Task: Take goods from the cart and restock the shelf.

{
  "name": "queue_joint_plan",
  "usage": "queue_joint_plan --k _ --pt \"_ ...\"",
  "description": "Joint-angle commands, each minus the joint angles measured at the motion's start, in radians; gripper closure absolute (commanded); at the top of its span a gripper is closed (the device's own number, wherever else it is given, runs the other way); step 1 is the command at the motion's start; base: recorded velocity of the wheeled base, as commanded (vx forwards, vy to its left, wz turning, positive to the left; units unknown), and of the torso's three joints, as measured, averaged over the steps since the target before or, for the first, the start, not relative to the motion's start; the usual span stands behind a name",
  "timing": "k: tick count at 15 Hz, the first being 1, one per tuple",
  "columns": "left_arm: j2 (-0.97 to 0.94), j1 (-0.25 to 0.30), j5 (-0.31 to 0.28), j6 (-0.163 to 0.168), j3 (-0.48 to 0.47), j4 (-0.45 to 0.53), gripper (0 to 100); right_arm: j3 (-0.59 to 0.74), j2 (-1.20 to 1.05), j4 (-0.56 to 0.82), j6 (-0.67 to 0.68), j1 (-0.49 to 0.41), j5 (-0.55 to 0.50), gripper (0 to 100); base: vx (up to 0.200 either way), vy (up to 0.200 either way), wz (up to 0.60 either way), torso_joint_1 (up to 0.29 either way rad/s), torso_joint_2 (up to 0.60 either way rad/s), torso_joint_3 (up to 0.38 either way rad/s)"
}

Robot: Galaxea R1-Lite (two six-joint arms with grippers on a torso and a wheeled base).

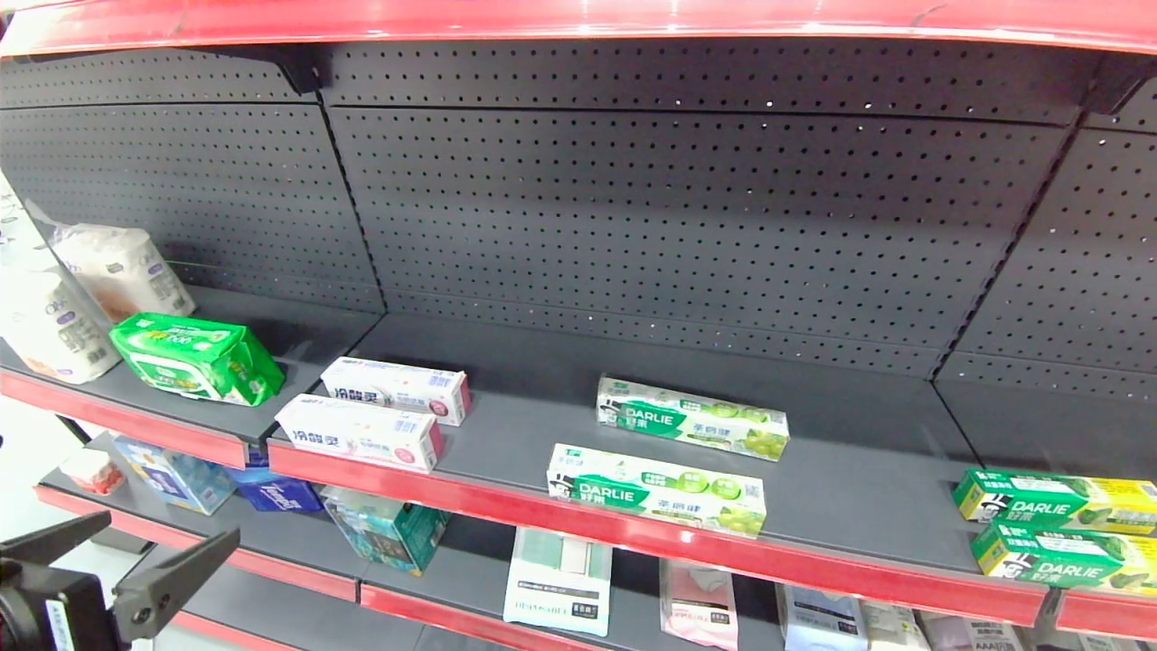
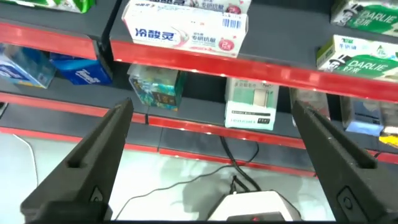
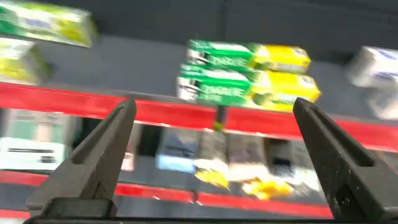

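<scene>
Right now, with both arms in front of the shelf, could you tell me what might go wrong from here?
1. The front white-and-pink toothpaste box lies right at the red shelf edge, close to the open left pincer; a careless lift could knock it off.
2. The open right pincer faces the green-and-yellow boxes, which also sit at the edge; a push might shove them askew.

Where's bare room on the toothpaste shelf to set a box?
Bare shelf between the white boxes and green-white boxes; wider gap between those and the green-yellow boxes; the whole back strip along the pegboard. Crowded: left bay around the wipes pack, and the lower shelf.
</scene>
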Motion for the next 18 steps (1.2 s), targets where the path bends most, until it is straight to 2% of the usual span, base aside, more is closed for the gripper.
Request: queue_joint_plan --k 1,2,3,6,8,10,18 --pt "0.029 -0.001 0.001 0.0 0.007 -0.002 0 0.024 -0.043 -0.045 0.003 0.005 0.021 0 0.0 0.0 0.0 0.0 0.0 0.0" --pt "0.036 -0.001 0.001 0.0 0.01 -0.002 0 0.034 -0.043 -0.063 0.011 0.005 0.182 0 0.0 0.0 0.0 0.0 0.0 0.0" --pt "0.046 -0.001 -0.001 -0.002 0.01 -0.004 0 0.035 -0.043 -0.043 0.014 0.005 0.266 0 0.0 0.0 0.0 0.0 0.0 0.0" --pt "0.061 -0.001 -0.001 -0.002 0.0 -0.005 0 0.035 -0.043 0.0 0.057 0.003 0.225 0 0.0 0.0 0.0 0.0 0.0 0.0" --pt "0.059 -0.001 0.001 -0.009 0.009 -0.005 0 0.035 -0.098 0.0 0.091 -0.04 0.189 0 0.0 0.0 0.0 0.0 0.0 0.0" --pt "0.061 -0.001 -0.001 -0.022 0.012 -0.005 0 0.035 -0.127 0.001 0.088 -0.049 0.188 0 0.0 0.0 0.0 0.0 0.0 0.0" --pt "0.063 -0.001 -0.002 -0.02 0.012 -0.005 0 0.035 -0.127 0.001 0.091 -0.049 0.186 0 0.0 0.0 0.0 0.0 0.0 0.0"
